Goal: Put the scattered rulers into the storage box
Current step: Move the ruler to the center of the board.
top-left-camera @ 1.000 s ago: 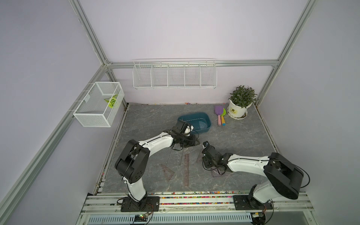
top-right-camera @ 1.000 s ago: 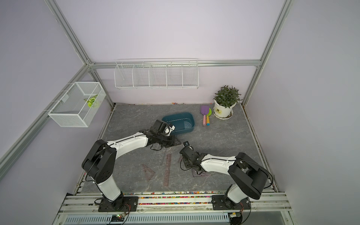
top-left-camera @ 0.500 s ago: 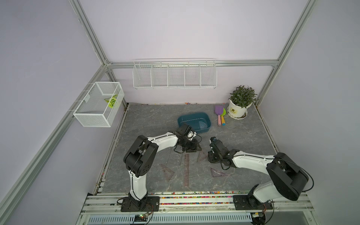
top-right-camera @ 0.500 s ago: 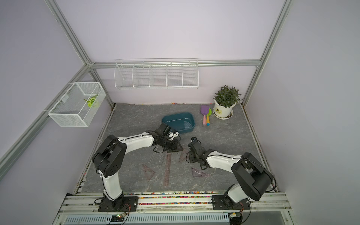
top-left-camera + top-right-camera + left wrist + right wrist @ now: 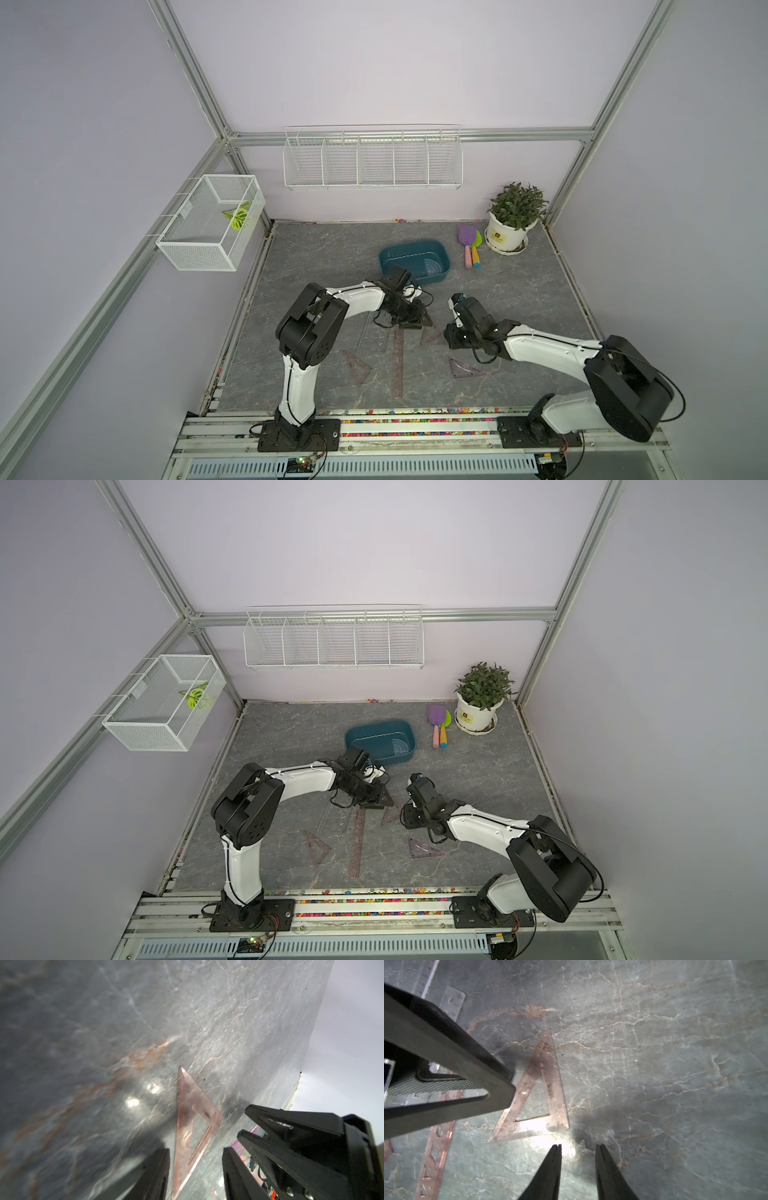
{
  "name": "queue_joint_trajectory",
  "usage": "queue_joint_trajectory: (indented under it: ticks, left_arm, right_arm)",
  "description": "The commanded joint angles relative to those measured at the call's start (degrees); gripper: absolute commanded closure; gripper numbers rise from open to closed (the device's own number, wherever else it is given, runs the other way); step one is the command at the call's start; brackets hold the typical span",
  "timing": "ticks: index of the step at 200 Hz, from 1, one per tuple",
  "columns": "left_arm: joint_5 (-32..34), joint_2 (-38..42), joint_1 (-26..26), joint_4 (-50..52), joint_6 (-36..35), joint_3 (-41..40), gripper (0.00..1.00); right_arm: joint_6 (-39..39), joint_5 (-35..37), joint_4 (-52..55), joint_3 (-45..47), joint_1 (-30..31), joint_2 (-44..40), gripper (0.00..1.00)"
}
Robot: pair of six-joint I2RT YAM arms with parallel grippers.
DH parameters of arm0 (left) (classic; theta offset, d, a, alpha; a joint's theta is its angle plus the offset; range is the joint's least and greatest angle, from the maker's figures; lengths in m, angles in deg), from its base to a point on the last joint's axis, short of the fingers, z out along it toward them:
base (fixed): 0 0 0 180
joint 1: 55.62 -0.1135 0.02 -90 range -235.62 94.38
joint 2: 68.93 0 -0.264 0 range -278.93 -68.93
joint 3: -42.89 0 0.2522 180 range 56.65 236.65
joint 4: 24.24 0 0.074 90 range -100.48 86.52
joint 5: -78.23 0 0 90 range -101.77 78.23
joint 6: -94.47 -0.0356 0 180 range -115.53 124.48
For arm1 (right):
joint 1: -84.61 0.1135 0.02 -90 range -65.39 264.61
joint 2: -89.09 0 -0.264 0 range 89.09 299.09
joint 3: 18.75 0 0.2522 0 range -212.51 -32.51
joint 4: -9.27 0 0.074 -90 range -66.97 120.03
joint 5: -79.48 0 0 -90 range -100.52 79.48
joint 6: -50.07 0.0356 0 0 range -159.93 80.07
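Observation:
The storage box [image 5: 414, 249] [image 5: 379, 728] stands at the back middle with a bluish protractor [image 5: 435, 266] inside. A brown triangle [image 5: 430, 335] [image 5: 550, 1088] [image 5: 192, 1109] lies flat between my two grippers. My left gripper [image 5: 420, 321] [image 5: 195, 1149] is open, its fingers low on either side of that triangle's edge. My right gripper [image 5: 451, 336] [image 5: 579, 1146] is open by a narrow gap with nothing in it, just short of the triangle's corner. Other rulers lie nearer the front: a long brownish ruler [image 5: 398, 365], a clear ruler [image 5: 326, 817], a second brown triangle [image 5: 357, 366] and a purple triangle [image 5: 463, 369].
Purple and green toy shovels [image 5: 469, 245] and a potted plant [image 5: 509, 232] sit at the back right. A white mesh basket [image 5: 212, 226] hangs on the left wall and a long wire rack [image 5: 372, 160] on the back wall.
My left gripper has come away from the box's near side and down onto the brown triangle. My right gripper has swung right to the triangle's other side, its jaws narrowing.

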Motion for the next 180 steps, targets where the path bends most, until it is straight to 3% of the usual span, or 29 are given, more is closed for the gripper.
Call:
queue_joint_trajectory:
  ticks: [1,104,180]
  left_arm:
    - [-0.5,-2.6,0.8,-0.3,-0.7,1.4,0.53]
    - [-2.9,-10.2,3.3,-0.8,0.7,9.9,0.53]
    - [-4.1,-9.9,3.4,-2.9,1.2,11.3,0.53]
  right_arm:
    - [0.7,-1.8,-0.4,1.6,-0.6,-1.5,0.67]
    - [2.1,-3.7,-2.6,6.1,-1.4,-3.5,0.67]
    - [4.9,-7.5,-7.8,8.0,-1.6,-1.1,0.67]
